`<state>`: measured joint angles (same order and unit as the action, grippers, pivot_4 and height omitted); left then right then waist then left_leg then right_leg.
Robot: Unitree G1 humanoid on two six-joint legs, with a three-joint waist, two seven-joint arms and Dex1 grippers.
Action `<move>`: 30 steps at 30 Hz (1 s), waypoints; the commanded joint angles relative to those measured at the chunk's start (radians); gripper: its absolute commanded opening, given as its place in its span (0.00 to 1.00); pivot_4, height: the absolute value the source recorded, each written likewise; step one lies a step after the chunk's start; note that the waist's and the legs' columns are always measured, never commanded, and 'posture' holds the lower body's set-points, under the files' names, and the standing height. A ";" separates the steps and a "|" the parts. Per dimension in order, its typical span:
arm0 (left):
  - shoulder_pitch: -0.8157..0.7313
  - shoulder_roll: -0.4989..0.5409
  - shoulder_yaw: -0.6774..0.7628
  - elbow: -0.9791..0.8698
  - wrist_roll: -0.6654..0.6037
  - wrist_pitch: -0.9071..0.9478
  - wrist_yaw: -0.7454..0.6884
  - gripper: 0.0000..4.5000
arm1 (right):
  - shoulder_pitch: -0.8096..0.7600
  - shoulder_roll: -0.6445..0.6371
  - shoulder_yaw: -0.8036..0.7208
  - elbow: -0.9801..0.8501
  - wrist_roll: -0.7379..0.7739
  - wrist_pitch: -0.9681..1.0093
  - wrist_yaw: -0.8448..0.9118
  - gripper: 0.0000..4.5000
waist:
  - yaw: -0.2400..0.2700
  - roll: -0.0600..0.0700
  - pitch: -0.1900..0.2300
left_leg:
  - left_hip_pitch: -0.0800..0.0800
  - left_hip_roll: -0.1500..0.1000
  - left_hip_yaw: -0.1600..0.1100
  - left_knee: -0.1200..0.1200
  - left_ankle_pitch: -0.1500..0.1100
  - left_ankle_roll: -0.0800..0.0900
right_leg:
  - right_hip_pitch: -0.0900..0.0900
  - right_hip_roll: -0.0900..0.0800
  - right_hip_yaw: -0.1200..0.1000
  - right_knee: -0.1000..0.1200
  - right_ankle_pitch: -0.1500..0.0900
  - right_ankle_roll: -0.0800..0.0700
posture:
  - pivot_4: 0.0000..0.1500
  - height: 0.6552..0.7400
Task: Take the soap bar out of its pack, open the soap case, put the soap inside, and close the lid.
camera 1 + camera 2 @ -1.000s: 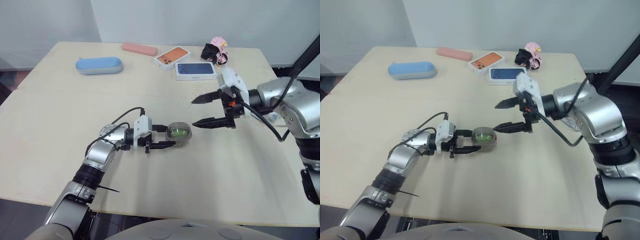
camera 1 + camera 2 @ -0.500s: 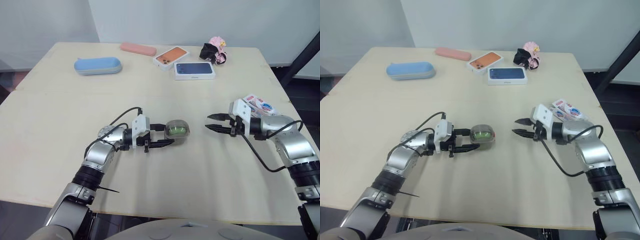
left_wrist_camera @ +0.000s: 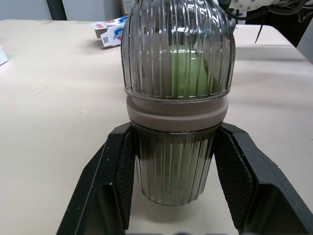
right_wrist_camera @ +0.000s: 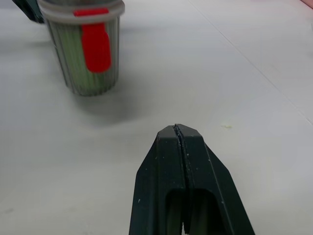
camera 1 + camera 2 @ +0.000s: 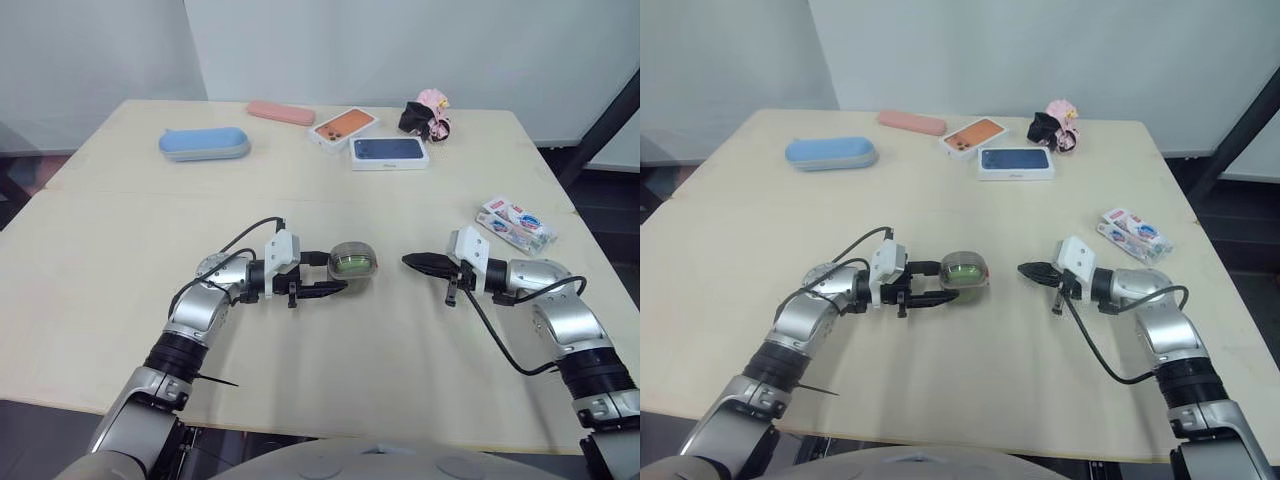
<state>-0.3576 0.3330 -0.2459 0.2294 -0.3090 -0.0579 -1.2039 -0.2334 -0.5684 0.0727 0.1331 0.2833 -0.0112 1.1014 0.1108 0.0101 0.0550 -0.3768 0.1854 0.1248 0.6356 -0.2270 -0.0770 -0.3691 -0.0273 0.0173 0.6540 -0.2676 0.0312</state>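
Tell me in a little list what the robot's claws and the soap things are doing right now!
left claw: shut on the case, one finger on each side
right claw: shut, empty, pointing at the case, not touching it
case: held just above the table, lid closed
soap: green, inside the case
pack: lying on the table near the right arm
far side: blue pouch, pink pouch, orange box, dark box

The soap case (image 3: 177,171) is smoky ribbed plastic with a beige band (image 3: 177,110) and a red clasp (image 4: 96,45). Green soap (image 3: 188,68) inside, and the pack (image 5: 515,222) is white, red, blue.
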 commanded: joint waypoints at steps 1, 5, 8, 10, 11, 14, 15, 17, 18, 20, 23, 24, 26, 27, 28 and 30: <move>-0.018 -0.002 0.027 -0.016 -0.019 -0.011 -0.007 0.42 | -0.017 -0.020 -0.041 -0.065 0.067 0.024 0.035 0.00 | 0.004 0.000 0.000 | 0.000 0.000 0.000 0.001 0.000 0.000 | 0.000 0.000 0.000 0.000 0.000 0.000 | 0.00 1.00; -0.012 0.001 0.018 0.004 0.001 -0.044 -0.017 0.42 | -0.082 -0.023 -0.049 -0.185 0.180 0.178 0.052 0.00 | 0.010 0.004 -0.003 | 0.000 0.000 0.000 0.002 -0.001 0.001 | 0.000 0.000 0.000 0.000 0.000 0.000 | 0.00 1.00; -0.012 0.001 0.013 0.016 0.009 -0.056 -0.024 0.42 | -0.106 -0.024 -0.045 -0.237 0.213 0.233 0.050 0.00 | 0.019 0.004 -0.006 | 0.000 0.001 0.000 0.003 -0.001 0.001 | 0.000 0.001 0.000 0.001 0.000 0.000 | 0.00 1.00; -0.015 0.001 0.010 0.025 0.013 -0.055 -0.026 0.42 | -0.137 -0.019 -0.034 -0.286 0.235 0.275 0.045 0.00 | 0.027 0.004 -0.008 | 0.000 0.001 0.000 0.003 -0.001 0.001 | 0.000 0.001 0.000 0.001 0.000 0.000 | 0.00 1.00; -0.016 0.000 0.009 0.028 0.014 -0.054 -0.027 0.42 | -0.151 -0.018 -0.028 -0.306 0.240 0.292 0.043 0.00 | 0.028 0.005 -0.009 | -0.001 0.001 0.000 0.004 -0.002 0.001 | 0.000 0.001 0.000 0.001 0.000 0.000 | 0.00 1.00; -0.018 -0.002 0.010 0.035 0.014 -0.052 -0.030 0.42 | -0.178 -0.012 -0.008 -0.345 0.242 0.329 0.035 0.00 | 0.027 0.004 -0.012 | -0.001 0.001 0.000 0.005 -0.003 0.002 | -0.001 0.000 0.000 0.001 0.000 0.000 | 0.00 1.00; -0.018 -0.003 0.011 0.036 0.014 -0.049 -0.031 0.42 | -0.183 -0.011 -0.001 -0.353 0.236 0.332 0.034 0.00 | 0.027 0.004 -0.013 | -0.001 0.001 0.000 0.005 -0.003 0.002 | -0.001 0.000 0.000 0.001 0.000 0.000 | 0.00 1.00; -0.018 -0.005 0.011 0.036 0.016 -0.046 -0.033 0.42 | -0.187 -0.010 0.006 -0.360 0.231 0.342 0.032 0.00 | 0.027 0.003 -0.016 | -0.001 0.001 0.000 0.005 -0.003 0.002 | 0.000 0.000 0.000 0.001 0.000 0.000 | 0.00 1.00; -0.018 -0.005 0.012 0.035 0.017 -0.044 -0.034 0.42 | -0.188 -0.008 0.007 -0.362 0.232 0.347 0.030 0.00 | 0.027 0.003 -0.017 | -0.001 0.001 0.000 0.005 -0.003 0.001 | 0.000 0.000 0.000 0.001 0.000 0.000 | 0.00 1.00; -0.017 -0.004 0.011 0.032 0.018 -0.041 -0.035 0.42 | -0.190 -0.009 0.010 -0.363 0.231 0.352 0.032 0.00 | 0.026 0.003 -0.017 | -0.001 0.001 0.000 0.005 -0.003 0.001 | 0.000 0.000 0.000 0.001 0.000 0.000 | 0.00 1.00; -0.015 -0.001 0.012 0.030 0.018 -0.038 -0.037 0.42 | -0.191 -0.012 0.019 -0.363 0.225 0.351 0.039 0.00 | 0.026 0.003 -0.018 | -0.001 0.001 0.000 0.005 -0.003 0.001 | 0.000 0.000 0.000 0.001 0.000 0.000 | 0.00 1.00; -0.015 -0.001 0.013 0.029 0.017 -0.036 -0.037 0.42 | -0.191 -0.013 0.024 -0.363 0.220 0.349 0.043 0.00 | 0.025 0.003 -0.018 | -0.001 0.001 0.000 0.005 -0.003 0.001 | 0.000 0.000 0.000 0.001 0.000 0.000 | 0.00 1.00; -0.016 0.000 0.014 0.030 0.018 -0.035 -0.038 0.42 | -0.196 -0.011 0.037 -0.360 0.211 0.347 0.042 0.00 | 0.025 0.003 -0.018 | -0.001 0.001 0.000 0.005 -0.003 0.001 | 0.000 0.001 0.000 0.001 0.000 0.000 | 0.00 1.00; -0.017 0.000 0.014 0.030 0.018 -0.035 -0.039 0.42 | -0.200 -0.009 0.042 -0.358 0.206 0.346 0.039 0.00 | 0.025 0.003 -0.019 | -0.001 0.001 0.000 0.005 -0.003 0.001 | 0.000 0.001 0.000 0.001 0.000 0.000 | 0.00 1.00; -0.018 0.000 0.015 0.030 0.018 -0.035 -0.039 0.42 | -0.204 -0.008 0.049 -0.354 0.199 0.346 0.038 0.00 | 0.025 0.003 -0.019 | -0.001 0.001 0.000 0.005 -0.003 0.001 | 0.000 0.001 0.000 0.001 0.000 0.000 | 0.00 1.00; -0.018 0.000 0.015 0.030 0.019 -0.035 -0.039 0.42 | -0.209 -0.008 0.060 -0.349 0.190 0.342 0.039 0.00 | 0.025 0.003 -0.019 | -0.001 0.001 0.000 0.005 -0.003 0.001 | 0.000 0.001 0.000 0.001 0.000 0.000 | 0.00 1.00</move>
<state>-0.3596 0.3291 -0.2483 0.2754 -0.2786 -0.0911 -1.2398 -0.4181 -0.5797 0.1379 -0.2020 0.4759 0.3426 1.1410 0.1356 0.0129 0.0360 -0.3773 0.1864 0.1250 0.6401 -0.2303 -0.0762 -0.3695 -0.0266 0.0172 0.6549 -0.2676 0.0314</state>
